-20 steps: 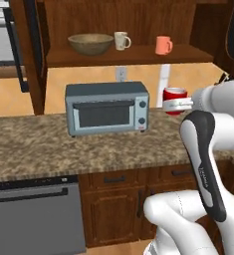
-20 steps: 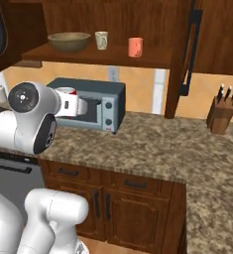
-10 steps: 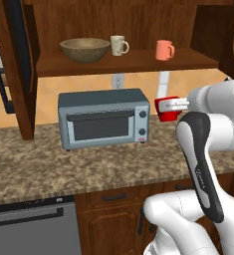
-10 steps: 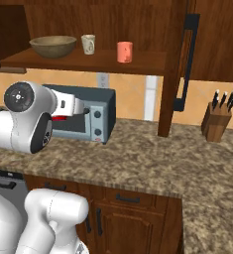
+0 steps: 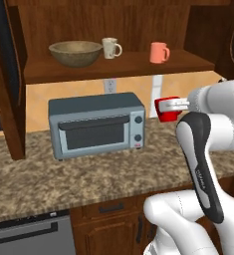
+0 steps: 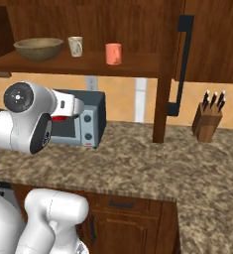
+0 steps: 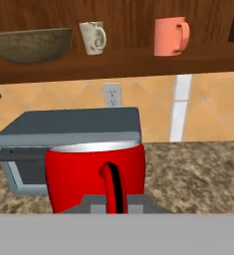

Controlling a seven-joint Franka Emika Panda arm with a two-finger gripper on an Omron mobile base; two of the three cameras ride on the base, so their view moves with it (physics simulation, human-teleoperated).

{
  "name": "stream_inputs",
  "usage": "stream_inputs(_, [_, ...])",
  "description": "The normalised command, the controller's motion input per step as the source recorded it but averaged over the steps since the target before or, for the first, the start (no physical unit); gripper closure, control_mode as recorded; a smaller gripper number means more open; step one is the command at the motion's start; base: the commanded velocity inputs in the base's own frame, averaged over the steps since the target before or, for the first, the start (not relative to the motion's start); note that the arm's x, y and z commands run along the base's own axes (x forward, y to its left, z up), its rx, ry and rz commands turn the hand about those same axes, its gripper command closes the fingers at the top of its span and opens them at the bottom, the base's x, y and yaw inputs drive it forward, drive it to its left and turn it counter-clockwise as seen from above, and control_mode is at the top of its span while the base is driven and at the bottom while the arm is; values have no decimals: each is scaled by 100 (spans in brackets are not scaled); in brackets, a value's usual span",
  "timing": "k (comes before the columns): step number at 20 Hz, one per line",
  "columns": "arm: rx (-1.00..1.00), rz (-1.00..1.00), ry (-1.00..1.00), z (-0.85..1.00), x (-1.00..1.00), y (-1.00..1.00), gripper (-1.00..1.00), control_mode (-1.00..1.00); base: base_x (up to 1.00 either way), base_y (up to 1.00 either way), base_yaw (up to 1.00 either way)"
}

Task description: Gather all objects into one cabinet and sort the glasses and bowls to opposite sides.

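Gripper closed on the red mug, carried in the air above the granite counter, at 3 o'clock from the grey-blue toaster oven. In the hand view the red mug fills the lower centre, handle facing the camera. On the cabinet shelf at 12 o'clock: salmon-orange mug, cream mug, then wooden bowl at the 9 o'clock end. Knife block on the counter.

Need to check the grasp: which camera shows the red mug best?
The hand view: the red mug sits close up, handle toward the camera. The left base view shows it small, beside the arm; the right base view shows just a red sliver.
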Motion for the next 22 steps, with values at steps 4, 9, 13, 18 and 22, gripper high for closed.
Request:
stream_inputs(4, [0,0,0,0,0,0,100,100,56,0,-14])
stream_inputs(9, [0,0,0,0,0,0,100,100,-1,-15,-3])
stream_inputs(13, [0,0,-38,37,0,-33,100,-100,0,0,0])
stream_inputs(18, [0,0,-54,71,0,-36,100,-100,0,0,0])
stream_inputs(22, [0,0,-44,82,13,-49,100,-100,0,0,0])
